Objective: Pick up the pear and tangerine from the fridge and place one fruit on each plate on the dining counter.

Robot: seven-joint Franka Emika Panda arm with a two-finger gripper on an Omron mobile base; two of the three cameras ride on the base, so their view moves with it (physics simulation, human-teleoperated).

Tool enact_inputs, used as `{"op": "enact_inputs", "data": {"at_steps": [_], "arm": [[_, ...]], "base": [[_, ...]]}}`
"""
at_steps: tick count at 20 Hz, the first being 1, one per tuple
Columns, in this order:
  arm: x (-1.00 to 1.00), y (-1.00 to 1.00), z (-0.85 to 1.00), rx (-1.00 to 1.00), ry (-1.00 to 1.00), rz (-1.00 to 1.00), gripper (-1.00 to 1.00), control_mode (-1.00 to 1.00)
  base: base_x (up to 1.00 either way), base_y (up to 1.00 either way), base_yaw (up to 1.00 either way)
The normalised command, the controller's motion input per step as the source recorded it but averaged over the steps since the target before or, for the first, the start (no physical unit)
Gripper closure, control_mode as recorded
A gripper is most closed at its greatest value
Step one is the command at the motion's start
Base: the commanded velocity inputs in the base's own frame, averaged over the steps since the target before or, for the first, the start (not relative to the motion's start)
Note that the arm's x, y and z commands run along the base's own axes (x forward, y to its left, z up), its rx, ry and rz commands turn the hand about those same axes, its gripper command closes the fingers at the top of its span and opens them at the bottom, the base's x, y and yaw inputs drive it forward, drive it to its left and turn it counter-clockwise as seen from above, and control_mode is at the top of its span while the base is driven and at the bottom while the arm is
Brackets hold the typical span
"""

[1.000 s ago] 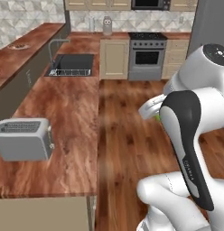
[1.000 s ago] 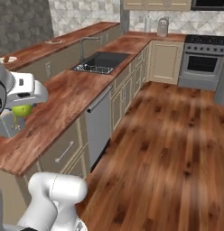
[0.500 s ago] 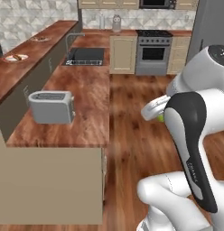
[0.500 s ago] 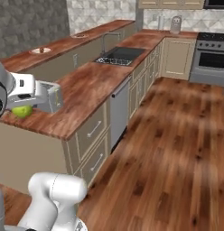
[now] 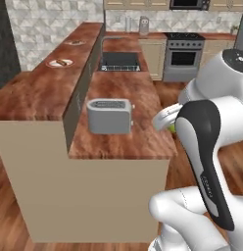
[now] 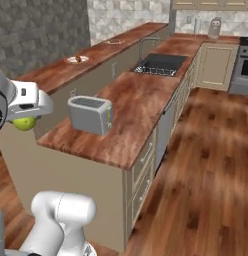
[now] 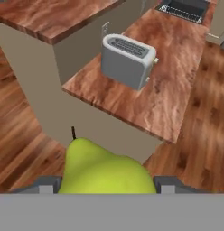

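While it hangs in the air near the end of the kitchen peninsula, the gripper [image 6: 26, 117] is clamped on the pear [image 7: 102, 169], which sits between its jaws just under the white hand. Seen from the hand camera, the pear is a smooth, glossy yellow-green fruit, broad at the base and narrowing to a rounded shoulder that carries a short, thin dark stem. From the right base view only its rounded underside pokes out below the hand, a small yellow-green ball; from the left base view a sliver of green peeks past the forearm.

Beyond the fruit stands the lower wood worktop [image 5: 124, 142], with a grey toaster [image 5: 109, 115] near its near end and a dark sink [image 5: 119, 61] set into it farther back. To the left of the worktop rises the dining counter [image 5: 30, 95], a long glossy reddish-brown top on a plain beige base. Two plates [image 5: 60, 62] lie on it well beyond the toaster, one behind the other, each with something small and brownish on it that is too small to make out. A steel oven [image 5: 182, 58] stands at the far wall.
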Motion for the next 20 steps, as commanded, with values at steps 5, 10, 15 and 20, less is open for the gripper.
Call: {"op": "enact_inputs", "data": {"at_steps": [5,10,15,20], "arm": [[0.00,0.00,0.00,0.00,0.00,0.00,1.00,1.00],[0.00,0.00,0.00,0.00,0.00,0.00,1.00,1.00],[0.00,0.00,0.00,0.00,0.00,0.00,1.00,1.00],[0.00,0.00,0.00,0.00,0.00,0.00,1.00,1.00]], "base": [[0.06,1.00,0.00],[0.30,1.00,-0.01],[0.54,1.00,-0.10],[0.61,1.00,-0.30]]}}
